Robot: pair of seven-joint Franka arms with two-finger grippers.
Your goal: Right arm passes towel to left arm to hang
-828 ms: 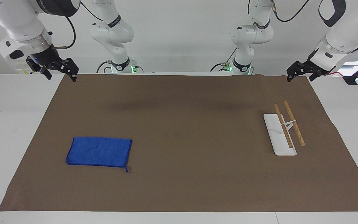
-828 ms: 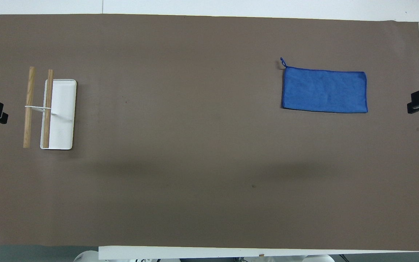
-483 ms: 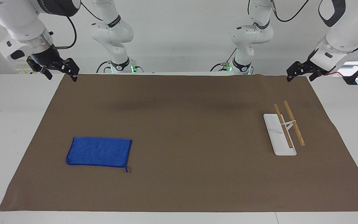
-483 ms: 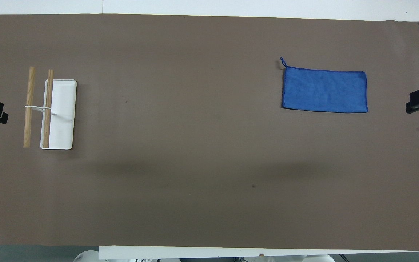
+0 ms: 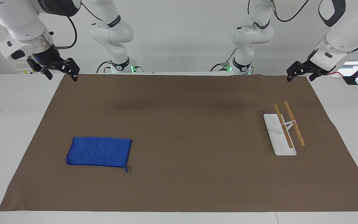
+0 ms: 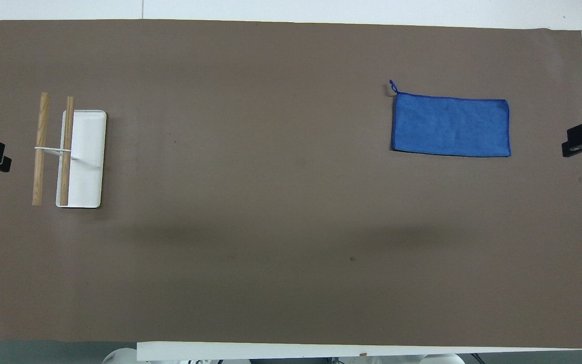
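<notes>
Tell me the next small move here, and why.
Probably the right gripper, open and empty over the mat's side edge at its own end, should travel out over the towel and lower toward it. The towel lies flat and untouched on the brown mat, while the left gripper waits, open, near the rack.

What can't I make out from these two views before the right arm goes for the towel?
- Flat royal-blue microfibre towel: underside hidden against the brown mat in both views.
- Right gripper and left gripper: overhead view's side edges cut them off, only black tips show.
- White-based wooden-rail towel rack: thin wire support too small to read.
</notes>
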